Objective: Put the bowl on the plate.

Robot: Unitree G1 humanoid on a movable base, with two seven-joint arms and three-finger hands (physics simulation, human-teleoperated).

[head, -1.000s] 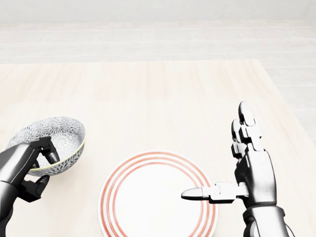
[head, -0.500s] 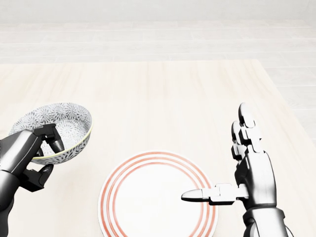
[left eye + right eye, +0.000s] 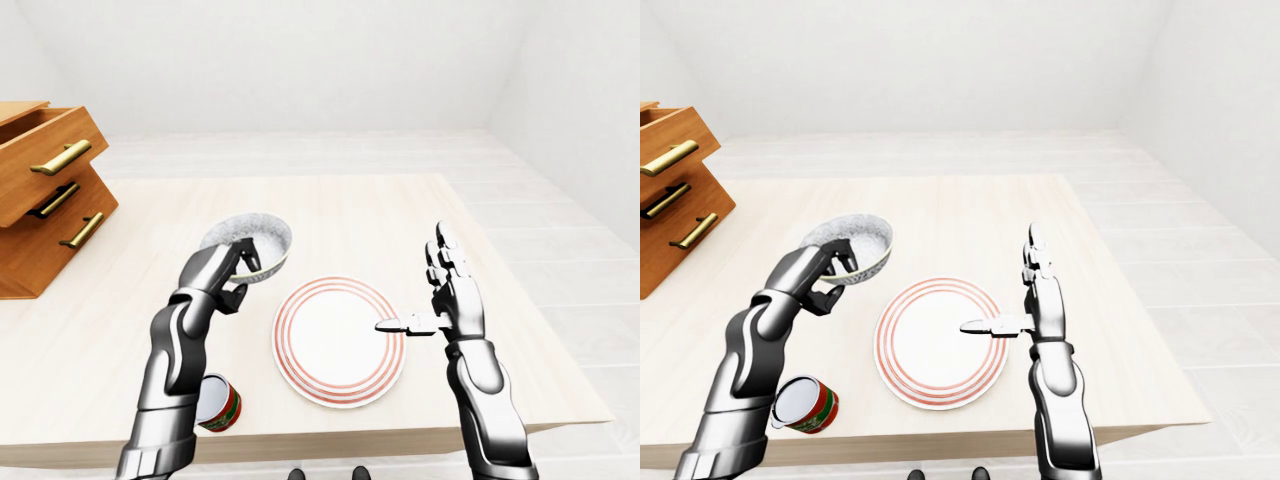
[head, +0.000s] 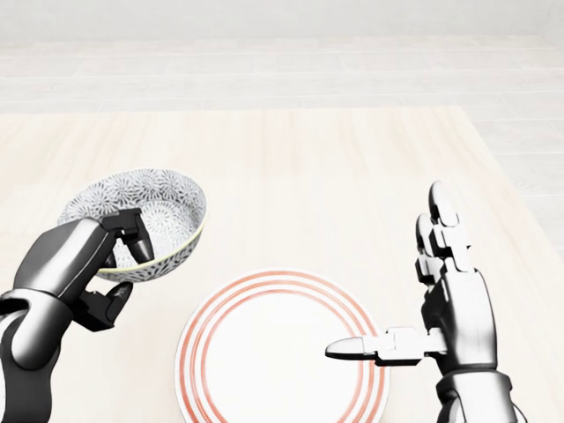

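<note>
At the far left of the left-eye view a wooden drawer unit (image 3: pixel 45 190) with brass handles stands on the pale wooden table (image 4: pixel 308 159), its upper drawers pulled out, well apart from everything else. Near the table's bottom edge a red can (image 3: pixel 805 403) sits just beside the left forearm, clear of the space between bowl and plate. The left hand (image 4: pixel 79 264) grips the patterned bowl (image 4: pixel 159 211) by its near-left rim, fingers inside the bowl and the thumb against its outer wall. The bowl is to the upper left of the plate (image 4: pixel 264 352) in the head view, near it but not overlapping it; whether it is clear of the table cannot be told. Its mouth faces up, tipped slightly toward the camera, and its rim reads as an oval running left to right. The red-ringed plate lies flat with nothing on it. The right hand (image 4: pixel 454 308) holds nothing: fingers straight and pointing to the view's top, thumb stretched left over the plate's right rim.
</note>
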